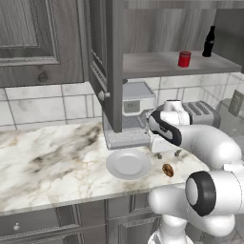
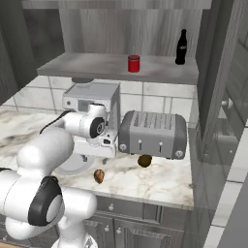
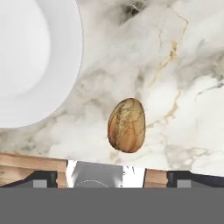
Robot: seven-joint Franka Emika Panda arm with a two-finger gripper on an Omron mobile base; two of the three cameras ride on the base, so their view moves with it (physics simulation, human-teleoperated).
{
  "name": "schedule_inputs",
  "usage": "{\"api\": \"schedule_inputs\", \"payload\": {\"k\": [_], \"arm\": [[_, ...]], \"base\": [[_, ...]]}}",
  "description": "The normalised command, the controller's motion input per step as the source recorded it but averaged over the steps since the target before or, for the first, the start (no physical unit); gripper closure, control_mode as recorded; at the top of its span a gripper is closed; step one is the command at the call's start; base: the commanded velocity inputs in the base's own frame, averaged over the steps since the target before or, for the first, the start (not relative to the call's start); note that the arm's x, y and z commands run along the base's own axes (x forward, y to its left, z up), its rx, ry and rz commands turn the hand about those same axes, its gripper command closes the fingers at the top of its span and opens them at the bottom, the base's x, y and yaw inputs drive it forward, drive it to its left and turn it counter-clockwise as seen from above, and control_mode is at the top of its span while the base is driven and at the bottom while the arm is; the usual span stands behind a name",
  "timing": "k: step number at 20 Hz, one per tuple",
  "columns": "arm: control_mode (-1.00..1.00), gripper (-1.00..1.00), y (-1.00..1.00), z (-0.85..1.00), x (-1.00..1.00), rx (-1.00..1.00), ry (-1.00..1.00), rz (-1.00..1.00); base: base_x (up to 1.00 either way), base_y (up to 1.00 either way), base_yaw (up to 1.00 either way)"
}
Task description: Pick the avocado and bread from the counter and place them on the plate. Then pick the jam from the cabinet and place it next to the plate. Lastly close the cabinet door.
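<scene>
I hover the wide-open, empty gripper (image 3: 106, 173) over the small reddish-brown speckled bread (image 3: 127, 125), which lies on the white marble desk (image 3: 183, 65) near its front edge, just beside the round pale plate (image 3: 30, 57). Next I descend straight and close. There is bare desk around the bread; the plate rim is the nearest obstacle.

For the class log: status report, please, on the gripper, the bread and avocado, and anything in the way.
Gripper open, over the bread, holding nothing. Bread on the counter beside the plate; avocado by the toaster. Plate bare. Nothing between gripper and bread.
</scene>
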Motion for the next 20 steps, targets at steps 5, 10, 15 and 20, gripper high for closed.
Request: {"api": "schedule_inputs", "payload": {"k": [5,10,15,20], "arm": [[-1.0,-1.0,-0.1,-0.38,0.0,0.01,0.03,0.0],[-1.0,-1.0,0.0,-0.24,0.0,0.0,0.0,0.0],[-1.0,-1.0,0.0,-0.2,0.0,0.0,0.0,0.0],[-1.0,-1.0,0.0,-0.2,0.0,0.0,0.0,0.0]], "base": [[0.0,0.0,0.0],[0.0,0.0,0.0],[0.0,0.0,0.0],[0.0,0.0,0.0]]}}
